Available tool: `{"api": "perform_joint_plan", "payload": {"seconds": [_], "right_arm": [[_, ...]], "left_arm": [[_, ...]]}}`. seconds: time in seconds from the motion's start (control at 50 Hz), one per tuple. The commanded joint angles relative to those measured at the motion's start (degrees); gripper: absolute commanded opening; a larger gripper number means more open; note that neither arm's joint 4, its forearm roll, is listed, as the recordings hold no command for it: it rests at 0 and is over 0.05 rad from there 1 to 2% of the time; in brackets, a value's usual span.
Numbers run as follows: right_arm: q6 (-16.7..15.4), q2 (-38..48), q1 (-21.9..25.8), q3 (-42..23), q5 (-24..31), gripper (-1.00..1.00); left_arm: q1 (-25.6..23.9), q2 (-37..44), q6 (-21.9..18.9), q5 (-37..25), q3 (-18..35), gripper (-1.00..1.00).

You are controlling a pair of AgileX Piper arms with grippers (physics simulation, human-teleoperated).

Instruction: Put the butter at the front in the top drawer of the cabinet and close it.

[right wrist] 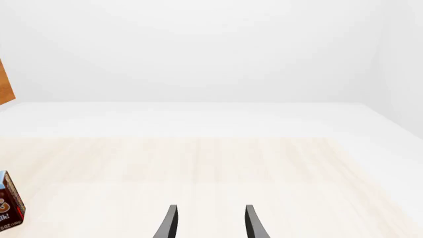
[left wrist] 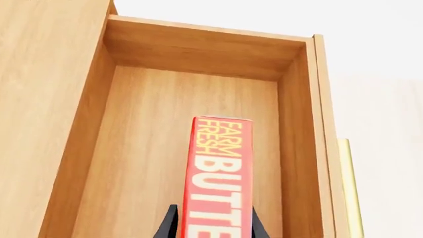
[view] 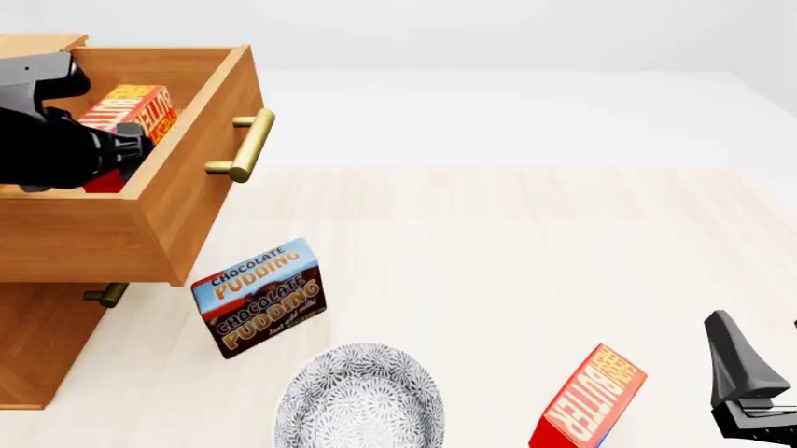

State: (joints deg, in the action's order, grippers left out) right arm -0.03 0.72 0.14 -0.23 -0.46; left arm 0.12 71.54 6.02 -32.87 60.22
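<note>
Gripping the butter (left wrist: 219, 173) between both black fingers (left wrist: 166, 225), the left gripper (view: 125, 154) hangs inside the open top drawer (view: 187, 201) at the far left of the front view. Red carton, yellow and white "FARM FRESH BUTTER" lettering running along its length; held on edge over the bare wooden drawer floor, clear of the side walls in the left wrist view; cannot tell whether touching the floor. Drawer pulled well out of the cabinet (view: 37, 350), brass bar handle (view: 246, 145) facing right; lower drawer handle (view: 106, 295) just visible beneath it.

Moving right: Chocolate Pudding box (view: 259, 299) standing tilted on the table (view: 524, 243), just beside the cabinet's lower front. Grey patterned plate (view: 358, 397) near the front edge, just right of and below the pudding box. 2nd butter carton (view: 588, 399) leaning, further right. Right gripper (right wrist: 209, 223) at the far right, fingers apart and holding nothing, well clear of the drawer.
</note>
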Motion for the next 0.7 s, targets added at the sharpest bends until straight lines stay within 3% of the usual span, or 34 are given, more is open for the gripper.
{"api": "perform_joint_plan", "payload": {"seconds": [0.02, 0.7], "right_arm": [[0.01, -0.22, -0.02, 0.06, 0.17, 1.00], [0.00, -0.23, -0.01, 0.06, 0.17, 1.00]], "left_arm": [[0.22, -0.35, -0.88, -1.01, 0.42, 1.00], [-1.26, -6.58, -3.99, -9.74, 5.03, 1.00]]}}
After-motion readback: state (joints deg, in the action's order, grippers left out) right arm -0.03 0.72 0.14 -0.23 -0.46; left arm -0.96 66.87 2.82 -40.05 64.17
